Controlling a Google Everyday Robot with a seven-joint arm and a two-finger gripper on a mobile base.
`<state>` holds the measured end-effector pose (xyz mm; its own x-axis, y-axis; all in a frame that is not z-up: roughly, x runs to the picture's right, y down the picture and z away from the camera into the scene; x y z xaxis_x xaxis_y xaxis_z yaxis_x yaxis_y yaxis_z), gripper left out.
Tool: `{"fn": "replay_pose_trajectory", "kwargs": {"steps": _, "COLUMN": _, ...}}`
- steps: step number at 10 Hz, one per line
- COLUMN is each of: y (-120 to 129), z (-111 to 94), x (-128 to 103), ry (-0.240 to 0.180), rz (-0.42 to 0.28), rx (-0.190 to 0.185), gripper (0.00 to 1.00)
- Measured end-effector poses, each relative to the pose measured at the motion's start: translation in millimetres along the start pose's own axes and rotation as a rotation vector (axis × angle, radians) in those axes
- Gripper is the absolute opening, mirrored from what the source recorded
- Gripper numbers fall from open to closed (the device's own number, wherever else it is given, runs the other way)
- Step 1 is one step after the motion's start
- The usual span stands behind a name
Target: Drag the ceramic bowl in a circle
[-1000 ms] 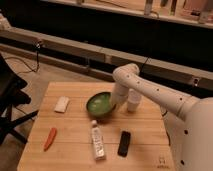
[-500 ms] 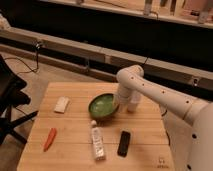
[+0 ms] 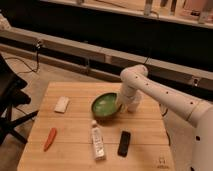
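Shifted rightward since earlier: ceramic bowl point(image 3: 105, 106), now centre frame on wooden table point(image 3: 75, 152); gripper point(image 3: 120, 104) at its right rim, finger state cannot tell; risk: white cup point(image 3: 133, 105) just right gets knocked.

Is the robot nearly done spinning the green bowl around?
Not sure. The gripper is down at the right rim of the ceramic bowl, so contact looks made. The dragging is underway on the wooden table. Nothing shows how much of the circle is traced.
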<state>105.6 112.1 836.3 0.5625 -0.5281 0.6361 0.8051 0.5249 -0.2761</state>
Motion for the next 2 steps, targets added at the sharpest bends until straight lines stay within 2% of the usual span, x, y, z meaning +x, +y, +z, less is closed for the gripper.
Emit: {"fn": "replay_pose_trajectory", "kwargs": {"steps": 2, "y": -6.4, "z": -1.8, "x": 11.8, "ry": 0.0, "rz": -0.02, "rx": -0.003, "gripper": 0.17}}
